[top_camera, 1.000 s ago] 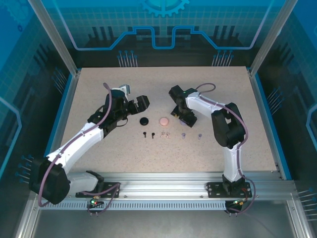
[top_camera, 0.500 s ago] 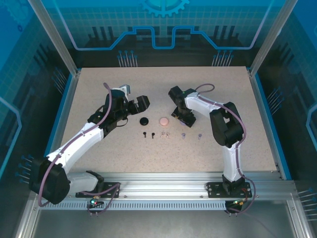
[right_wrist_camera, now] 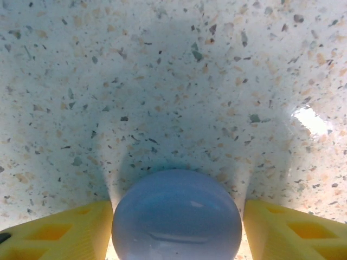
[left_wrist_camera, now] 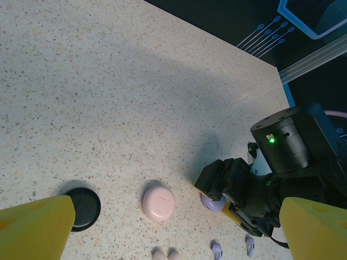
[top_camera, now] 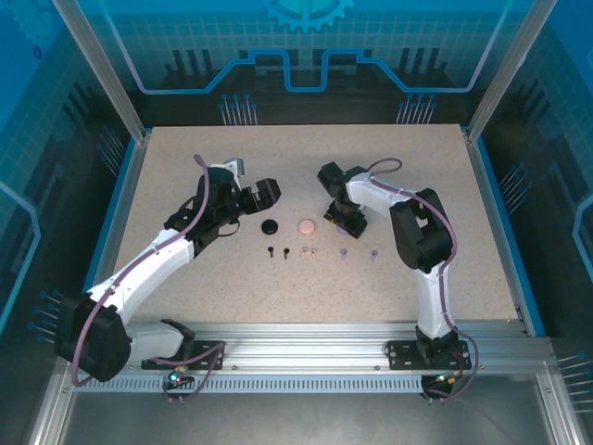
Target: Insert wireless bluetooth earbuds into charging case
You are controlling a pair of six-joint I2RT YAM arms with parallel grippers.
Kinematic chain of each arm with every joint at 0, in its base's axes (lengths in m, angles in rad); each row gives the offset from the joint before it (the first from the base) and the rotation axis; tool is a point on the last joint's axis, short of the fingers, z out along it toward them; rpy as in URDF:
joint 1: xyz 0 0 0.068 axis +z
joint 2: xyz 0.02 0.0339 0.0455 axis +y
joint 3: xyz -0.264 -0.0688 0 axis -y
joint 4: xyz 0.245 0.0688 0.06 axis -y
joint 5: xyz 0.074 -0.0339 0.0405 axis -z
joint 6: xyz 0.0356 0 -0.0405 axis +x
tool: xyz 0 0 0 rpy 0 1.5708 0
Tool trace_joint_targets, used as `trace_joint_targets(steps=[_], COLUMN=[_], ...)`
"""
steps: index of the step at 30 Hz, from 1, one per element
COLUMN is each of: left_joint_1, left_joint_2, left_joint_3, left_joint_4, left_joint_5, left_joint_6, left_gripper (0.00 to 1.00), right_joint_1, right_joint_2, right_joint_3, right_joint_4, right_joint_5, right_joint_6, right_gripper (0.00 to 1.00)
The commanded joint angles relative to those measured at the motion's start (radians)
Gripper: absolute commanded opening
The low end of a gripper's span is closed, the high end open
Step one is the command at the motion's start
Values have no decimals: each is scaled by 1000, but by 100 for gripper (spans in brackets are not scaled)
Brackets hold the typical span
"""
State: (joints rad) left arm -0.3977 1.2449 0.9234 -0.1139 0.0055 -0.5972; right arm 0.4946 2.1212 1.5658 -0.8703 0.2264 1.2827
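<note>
A: The right gripper?
B: Jaws parted, a yellow finger just beside each flank of the lilac case on the table.
A: The left gripper?
B: Spread wide, holding nothing, above the black case and pink case.
A: The earbuds?
B: Loose in a row on the table, near the cases.

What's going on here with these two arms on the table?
Two robot arms are meant to put earbuds into cases. The right hand straddles the lilac case; whether it grips yet is unclear. The left hand hovers open near the black case and pink case. All six earbuds lie in a row, none inserted.
</note>
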Motion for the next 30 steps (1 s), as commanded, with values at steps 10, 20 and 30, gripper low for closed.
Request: trace_joint_targets(steps=[10, 20, 30], left_joint_1=[-19, -25, -52], left_joint_2=[9, -20, 0], left_joint_3=[17, -75, -199], left_joint_4=[29, 134, 400], left_joint_5=[32, 79, 177], left_joint_6=[-4, -58, -89], left_gripper=[99, 99, 99], right_joint_1=[-5, 5, 25], right_joint_2=[24, -107, -275], right_joint_3=[-3, -80, -81], right_joint_4=[13, 83, 96], right_joint_5=[-7, -25, -57], right_joint_6=[-23, -79, -22], right_gripper=[48, 37, 38])
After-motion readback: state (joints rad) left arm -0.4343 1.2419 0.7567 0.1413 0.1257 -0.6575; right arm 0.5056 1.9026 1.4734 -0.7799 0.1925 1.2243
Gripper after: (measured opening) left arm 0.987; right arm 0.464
